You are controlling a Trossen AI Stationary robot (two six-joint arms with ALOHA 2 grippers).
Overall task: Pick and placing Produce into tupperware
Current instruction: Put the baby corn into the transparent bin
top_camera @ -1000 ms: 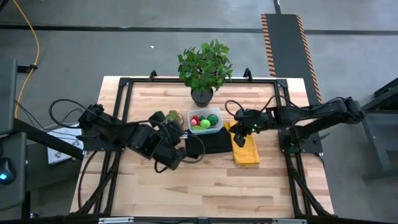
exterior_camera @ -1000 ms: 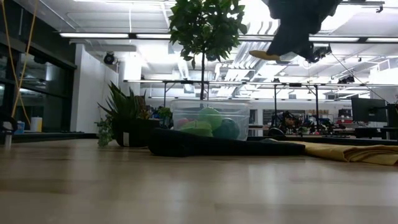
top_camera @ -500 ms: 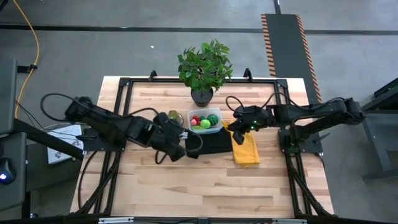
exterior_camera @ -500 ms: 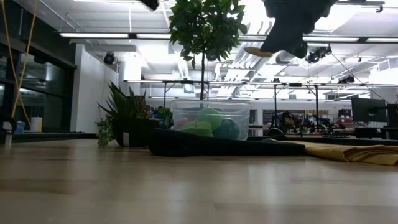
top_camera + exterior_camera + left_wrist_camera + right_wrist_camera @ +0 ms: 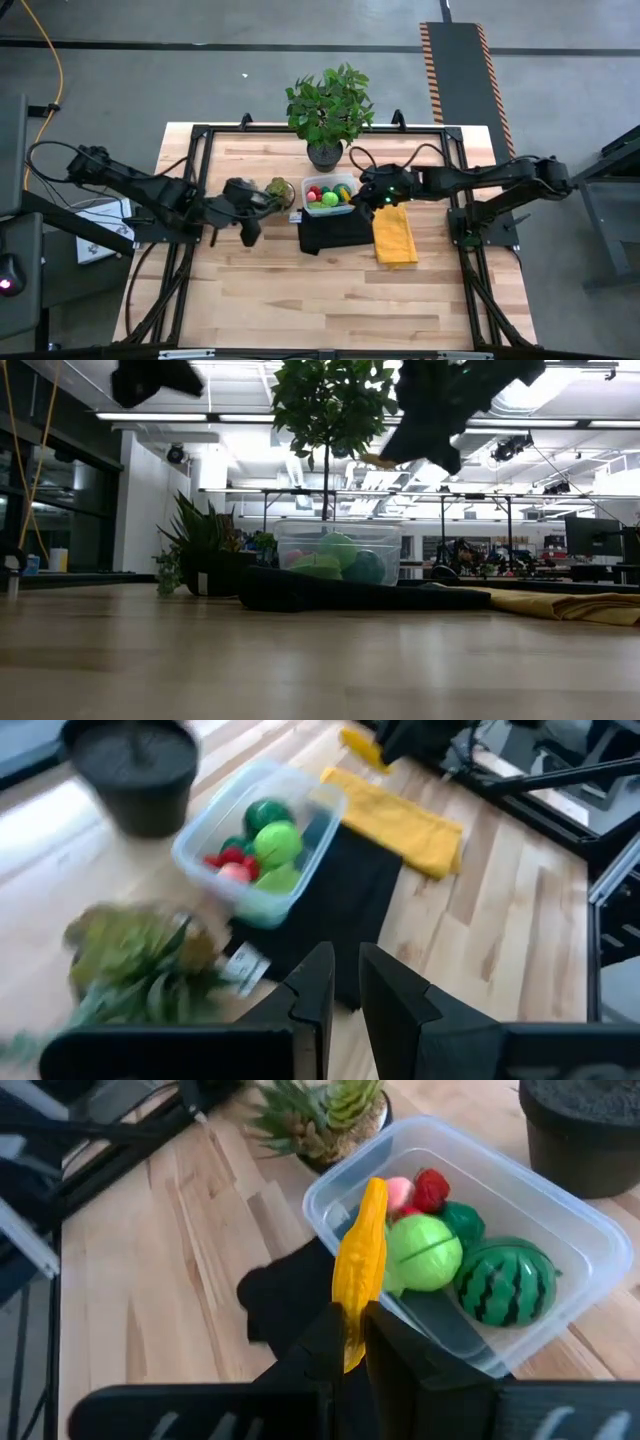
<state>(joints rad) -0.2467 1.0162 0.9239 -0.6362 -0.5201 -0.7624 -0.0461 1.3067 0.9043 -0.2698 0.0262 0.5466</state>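
Above the right edge of the tupperware [image 5: 330,195], at the centre of the high view, the right gripper [image 5: 368,193] is arriving with its fingers pinching a long yellow piece [image 5: 360,1270] of produce. Half a second ago it was hanging over the yellow cloth [image 5: 394,236], and a second ago further right still, so it is travelling leftward toward the box. From its own wrist camera the yellow piece is hanging upright over the near rim, with the striped watermelon [image 5: 506,1285], a light green ball [image 5: 423,1252] and red berries [image 5: 429,1188] already lying inside. The box is sitting just above the black cloth [image 5: 334,231] and just below the big potted plant [image 5: 329,105].

Meanwhile the left gripper [image 5: 249,218] is pulling away: a second ago it was at the lower left corner of the black cloth, and now it is sitting left of centre, beside the small spiky plant [image 5: 279,189]. Its fingers are nearly pressed together and carrying nothing that shows.

Judging from this, the yellow piece is about to be released into the box, and the left arm is clearing room for that.
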